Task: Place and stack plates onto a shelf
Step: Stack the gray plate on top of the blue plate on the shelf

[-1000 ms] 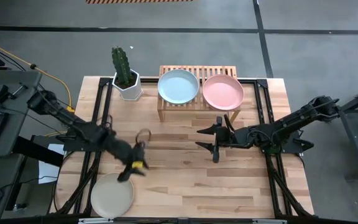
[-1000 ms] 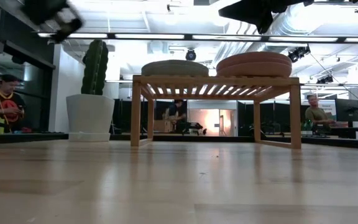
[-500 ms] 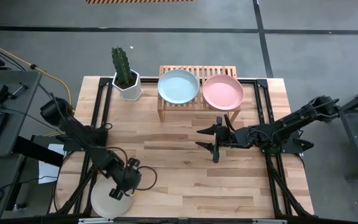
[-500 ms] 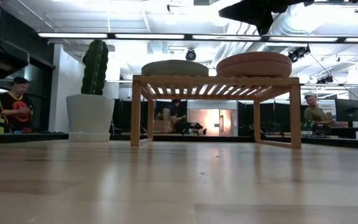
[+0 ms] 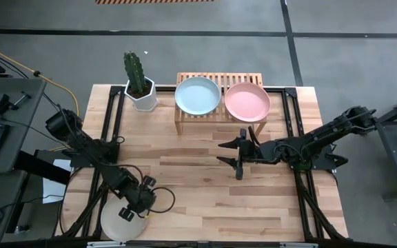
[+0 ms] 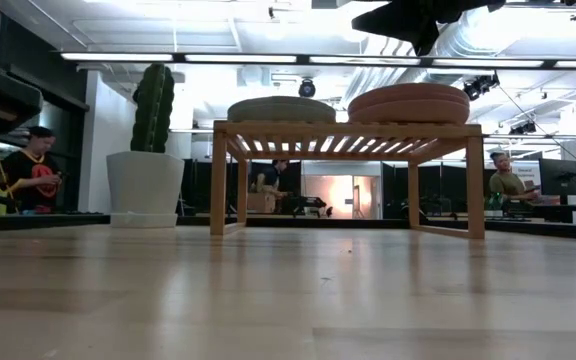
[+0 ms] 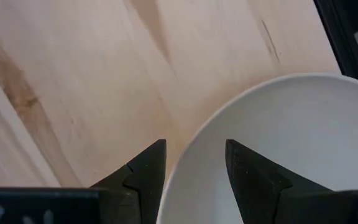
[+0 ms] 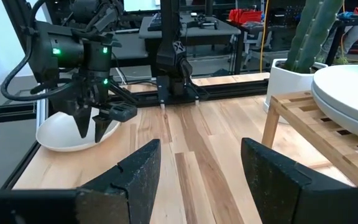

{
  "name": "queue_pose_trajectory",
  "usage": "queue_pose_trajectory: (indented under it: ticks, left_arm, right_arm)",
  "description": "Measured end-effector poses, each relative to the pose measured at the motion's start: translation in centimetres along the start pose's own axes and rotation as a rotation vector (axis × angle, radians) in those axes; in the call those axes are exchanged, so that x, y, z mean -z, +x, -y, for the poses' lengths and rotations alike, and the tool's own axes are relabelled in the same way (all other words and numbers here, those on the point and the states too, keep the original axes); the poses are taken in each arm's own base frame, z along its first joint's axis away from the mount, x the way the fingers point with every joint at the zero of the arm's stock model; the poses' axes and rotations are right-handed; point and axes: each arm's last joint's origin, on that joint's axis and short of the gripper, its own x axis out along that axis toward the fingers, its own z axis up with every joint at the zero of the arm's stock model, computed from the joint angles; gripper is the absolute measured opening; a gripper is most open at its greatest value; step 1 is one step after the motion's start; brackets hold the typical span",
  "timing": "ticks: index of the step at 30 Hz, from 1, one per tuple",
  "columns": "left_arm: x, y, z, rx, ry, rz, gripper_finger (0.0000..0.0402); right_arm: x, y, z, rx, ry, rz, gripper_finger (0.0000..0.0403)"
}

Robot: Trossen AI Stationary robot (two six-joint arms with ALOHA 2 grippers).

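1. Light wooden table fills my high view; the shelf stands at its far edge, beside a white hexagonal pot with a cactus.
2. I see the pale blue plate and a pink plate side by side on the shelf; in the low view each looks like a stack, though I cannot count the layers.
3. I see the beige plate lying at the table's near left corner.
4. I have the left gripper pointing down at that plate's rim; its fingers are spread, one on each side of the rim, pinching nothing.
5. I have the right gripper hovering mid-table in front of the shelf; its fingers are spread wide and empty.
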Motion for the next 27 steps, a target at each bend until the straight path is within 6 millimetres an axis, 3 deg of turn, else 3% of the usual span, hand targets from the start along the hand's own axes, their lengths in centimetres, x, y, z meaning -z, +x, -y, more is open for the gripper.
queue_pose_trajectory:
  ticks: [15,19,24,27]
  left_arm:
    - [1.1,1.4,-0.4,-0.019,0.061,-0.048,0.0151]
    - [1.1,1.4,-0.4,-0.020,0.073,-0.050,0.0111]
    - [1.2,1.4,-0.4,-0.020,0.074,-0.059,0.0019]
    - [1.1,1.3,-1.1,-0.024,0.038,-0.068,0.0014]
  right_arm:
    - [0.0,0.0,0.0,0.001,0.007,-0.001,0.0206]
    - [0.0,0.0,0.0,0.001,0.007,-0.001,0.0206]
    - [0.0,0.0,0.0,0.001,0.007,-0.001,0.0206]
    - [0.0,0.0,0.0,0.001,0.007,-0.001,0.0206]
